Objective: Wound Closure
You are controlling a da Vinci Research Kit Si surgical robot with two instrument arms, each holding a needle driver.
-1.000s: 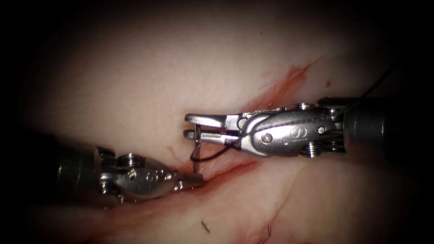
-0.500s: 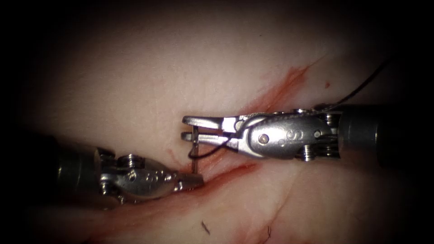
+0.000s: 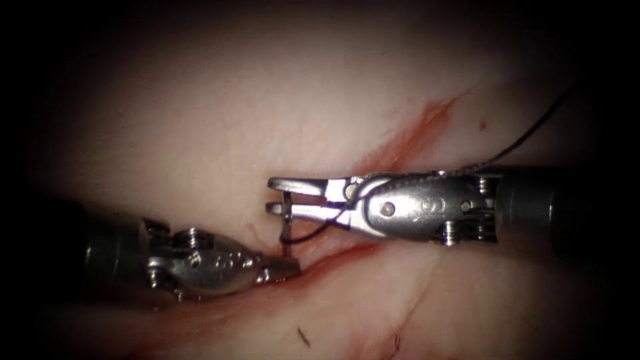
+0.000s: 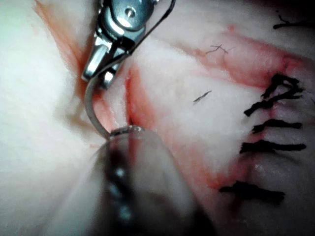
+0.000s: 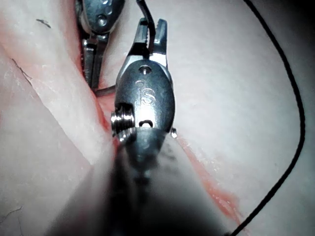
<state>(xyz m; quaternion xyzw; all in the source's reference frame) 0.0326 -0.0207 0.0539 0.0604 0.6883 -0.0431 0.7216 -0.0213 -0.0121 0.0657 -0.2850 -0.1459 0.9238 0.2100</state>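
At the middle of the endoscope view, the right pincer (image 3: 275,195) is slightly spread, its two jaws lying level with a gap between them and pointing toward 9 o'clock. The curved needle (image 3: 287,227) stands across that gap near the jaw tips, so its upper end sits between the jaws without being clamped. From there the needle runs down toward 6 o'clock and meets the tip of the left pincer (image 3: 290,268), whose jaws are pressed together and appear to pinch the needle's lower end. The left wrist view shows the needle (image 4: 89,105) as a bare arc from the right pincer (image 4: 96,78) to the left tool's tip, lying over the tissue and not in it.

The left tool comes in from 8 o'clock and its tip rests at the left edge of the cut (image 3: 347,252). The right tool enters from 3 o'clock and lies over the cut.

Dark thread (image 3: 520,141) loops from the needle's shaft under the right pincer's lower jaw, runs along that tool and leaves toward 2 o'clock; the right wrist view shows the thread (image 5: 295,128) curving over pale tissue beside the right pincer (image 5: 150,32).

The cut crosses the tissue (image 3: 200,120) from 2 o'clock to 7 o'clock, with red fluid (image 3: 413,130) along it. A short cut end of thread (image 3: 303,335) lies at 6 o'clock. Dark stitches (image 4: 268,146) lie in a row in the left wrist view.
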